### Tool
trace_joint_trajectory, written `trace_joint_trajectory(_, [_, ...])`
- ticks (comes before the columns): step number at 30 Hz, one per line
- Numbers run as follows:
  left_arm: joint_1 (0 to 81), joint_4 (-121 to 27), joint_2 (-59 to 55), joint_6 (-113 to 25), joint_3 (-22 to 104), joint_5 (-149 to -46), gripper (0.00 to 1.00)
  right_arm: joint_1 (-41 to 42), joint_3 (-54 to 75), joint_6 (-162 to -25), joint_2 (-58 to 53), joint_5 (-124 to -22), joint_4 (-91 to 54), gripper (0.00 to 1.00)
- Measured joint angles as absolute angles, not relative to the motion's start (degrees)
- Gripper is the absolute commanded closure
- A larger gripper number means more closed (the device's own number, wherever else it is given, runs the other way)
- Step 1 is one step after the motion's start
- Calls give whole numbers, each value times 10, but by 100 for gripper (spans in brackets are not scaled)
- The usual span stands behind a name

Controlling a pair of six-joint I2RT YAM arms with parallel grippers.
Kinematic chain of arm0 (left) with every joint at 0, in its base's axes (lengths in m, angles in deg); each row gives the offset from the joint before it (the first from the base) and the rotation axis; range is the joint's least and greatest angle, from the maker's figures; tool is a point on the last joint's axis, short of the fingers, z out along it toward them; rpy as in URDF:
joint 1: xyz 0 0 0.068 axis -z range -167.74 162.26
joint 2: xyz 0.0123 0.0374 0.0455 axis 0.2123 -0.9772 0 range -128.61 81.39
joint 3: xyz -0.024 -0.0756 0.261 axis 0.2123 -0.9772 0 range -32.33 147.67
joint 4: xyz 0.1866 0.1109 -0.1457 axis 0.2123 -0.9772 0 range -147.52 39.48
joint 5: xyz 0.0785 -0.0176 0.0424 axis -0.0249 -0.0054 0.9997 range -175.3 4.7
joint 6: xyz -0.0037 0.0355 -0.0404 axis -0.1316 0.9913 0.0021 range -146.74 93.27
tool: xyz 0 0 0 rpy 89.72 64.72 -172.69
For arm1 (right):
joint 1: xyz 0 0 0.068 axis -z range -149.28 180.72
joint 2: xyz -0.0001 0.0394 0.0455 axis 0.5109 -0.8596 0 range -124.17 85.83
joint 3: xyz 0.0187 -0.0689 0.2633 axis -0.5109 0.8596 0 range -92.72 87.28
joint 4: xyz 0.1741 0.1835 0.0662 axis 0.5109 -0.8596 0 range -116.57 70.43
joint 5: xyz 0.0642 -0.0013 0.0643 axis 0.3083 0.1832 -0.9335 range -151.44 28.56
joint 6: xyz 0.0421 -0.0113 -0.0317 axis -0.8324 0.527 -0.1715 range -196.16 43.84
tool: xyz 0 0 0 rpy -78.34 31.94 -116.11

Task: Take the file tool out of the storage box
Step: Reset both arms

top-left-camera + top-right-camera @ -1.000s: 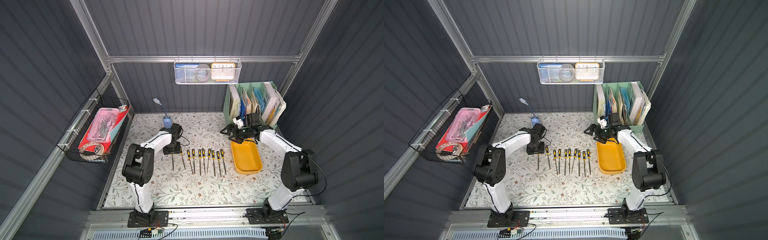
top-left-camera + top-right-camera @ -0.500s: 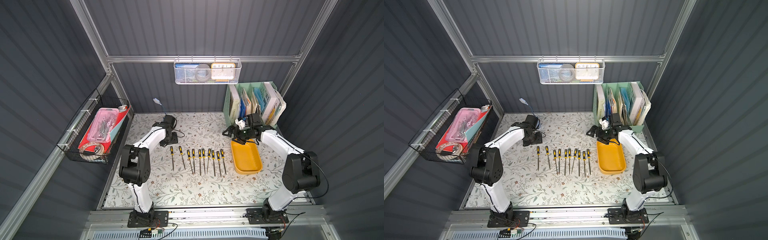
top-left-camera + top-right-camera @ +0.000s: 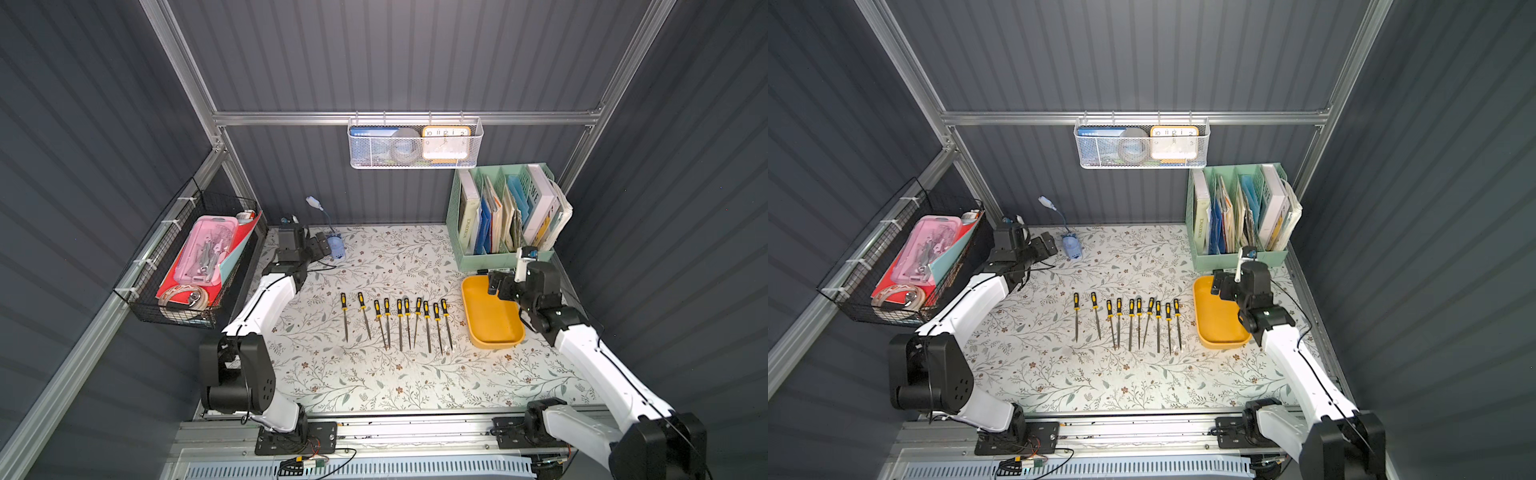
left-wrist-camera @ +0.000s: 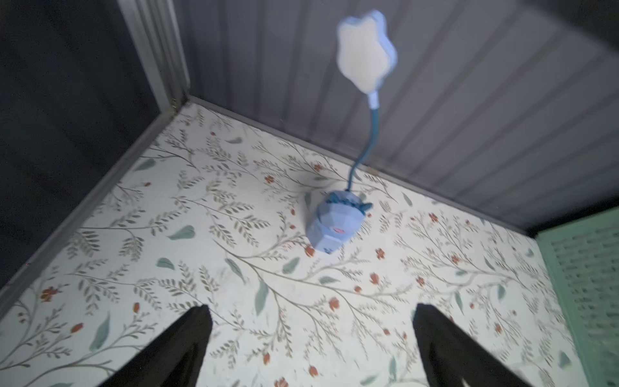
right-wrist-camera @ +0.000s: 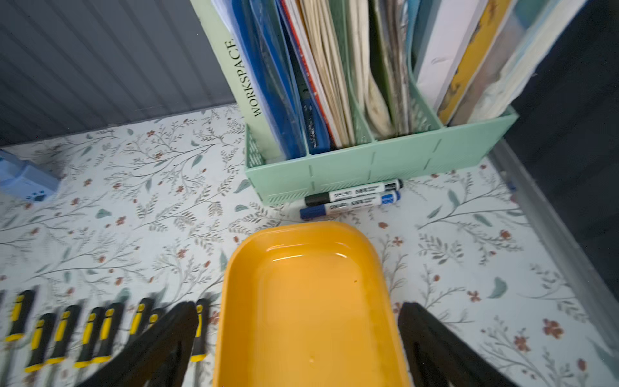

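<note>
On your floral-patterned desk (image 3: 374, 374), in front of the mint-green slotted book organiser (image 3: 503, 257), sits the shallow mustard-yellow plastic storage box (image 3: 492, 324). Your right end effector (image 5: 298, 310) hangs over the box's far end with its fingers spread apart, and your left end effector (image 4: 310, 313) is likewise spread wide near the small blue lamp (image 4: 335, 224) at the back-left corner. Ten slim file tools (image 3: 400, 309) with black-and-yellow handles lie in a row on the desk, just left of the box and outside it.

Glossy, smooth plastic storage box (image 5: 303, 295); matt table (image 3: 374, 374); white metal mesh basket (image 3: 365, 156)
</note>
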State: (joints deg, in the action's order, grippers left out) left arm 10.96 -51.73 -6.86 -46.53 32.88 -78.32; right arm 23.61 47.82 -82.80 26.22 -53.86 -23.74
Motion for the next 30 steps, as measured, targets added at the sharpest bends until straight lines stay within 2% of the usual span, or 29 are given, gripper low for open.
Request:
trace_joint_trajectory(7, [83,-310,-30,-403,127,-733,0,260,558,-812,253,-453,-144,1])
trace_joint_trajectory(13, [84,-69,-33,-369,1,-745,0,290,597,-816,191,-458,-43,1])
trace_joint_trajectory(23, [84,209,-119,-343,-80,-765,0,311,645,-809,55,-515,156,1])
trace_joint_trajectory(27, [84,256,-154,-338,-84,-771,0,311,647,-797,-24,-541,265,1])
trace_joint_trajectory(30, [84,267,-158,-337,-83,-771,0,312,647,-795,-27,-551,272,1])
